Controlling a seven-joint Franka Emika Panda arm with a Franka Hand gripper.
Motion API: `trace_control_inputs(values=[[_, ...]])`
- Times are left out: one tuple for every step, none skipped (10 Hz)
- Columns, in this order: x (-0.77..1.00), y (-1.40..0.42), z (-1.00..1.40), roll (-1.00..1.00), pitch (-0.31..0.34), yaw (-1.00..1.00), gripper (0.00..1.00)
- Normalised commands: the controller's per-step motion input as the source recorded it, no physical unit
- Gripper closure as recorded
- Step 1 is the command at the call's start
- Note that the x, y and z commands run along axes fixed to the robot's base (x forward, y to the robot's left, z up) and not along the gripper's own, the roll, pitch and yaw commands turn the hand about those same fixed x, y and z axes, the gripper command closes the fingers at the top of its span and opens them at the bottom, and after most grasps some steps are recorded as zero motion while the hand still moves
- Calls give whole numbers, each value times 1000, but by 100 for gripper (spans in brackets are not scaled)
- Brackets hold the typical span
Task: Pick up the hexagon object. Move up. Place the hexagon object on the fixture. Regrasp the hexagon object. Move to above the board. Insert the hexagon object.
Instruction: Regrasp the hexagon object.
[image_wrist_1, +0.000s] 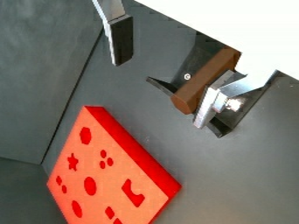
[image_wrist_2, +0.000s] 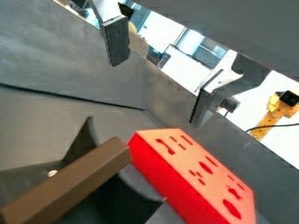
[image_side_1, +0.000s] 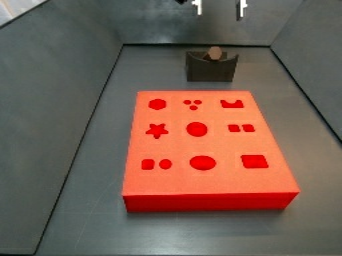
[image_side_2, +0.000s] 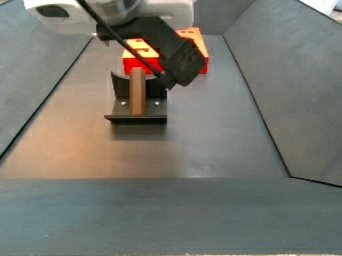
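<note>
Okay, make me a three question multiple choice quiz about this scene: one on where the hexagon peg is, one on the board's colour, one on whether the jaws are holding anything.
1. Where is the hexagon object?
A. In a hole of the board
B. On the fixture
C. Flat on the floor

2. What colour is the board?
A. Red-orange
B. Blue
C. Green

3. What is the state of the gripper?
A. Shut on the peg
B. Shut on the board
C. Open, holding nothing

Answers: 1 B, both side views show the peg resting in the fixture's notch. 2 A, every view shows it bright red-orange. 3 C, in both wrist views the jaws stand apart, above the peg, with nothing between them.
</note>
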Motion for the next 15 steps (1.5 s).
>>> trace_control_inputs(values=[[-108, -811, 842, 1000, 55, 5, 0], [-108, -693, 727, 1000, 46, 5, 0], [-103, -480, 476, 1000, 36, 4, 0], [-74, -310, 256, 1000, 34, 4, 0], [-37, -134, 64, 1000, 33, 4, 0], [0, -42, 29, 1000, 36, 4, 0], [-6, -35, 34, 1000, 36, 5, 0], [-12, -38, 25, 1000, 34, 5, 0], [-21, -32, 11, 1000, 27, 6, 0], [-29, -25, 10, 1000, 23, 6, 0], [-27, -24, 2, 1000, 17, 8, 0], [-27, -24, 2, 1000, 14, 9, 0], [-21, -22, 8, 1000, 6, 10, 0], [-20, -20, 8, 1000, 5, 11, 0], [-23, -19, 8, 1000, 6, 13, 0]])
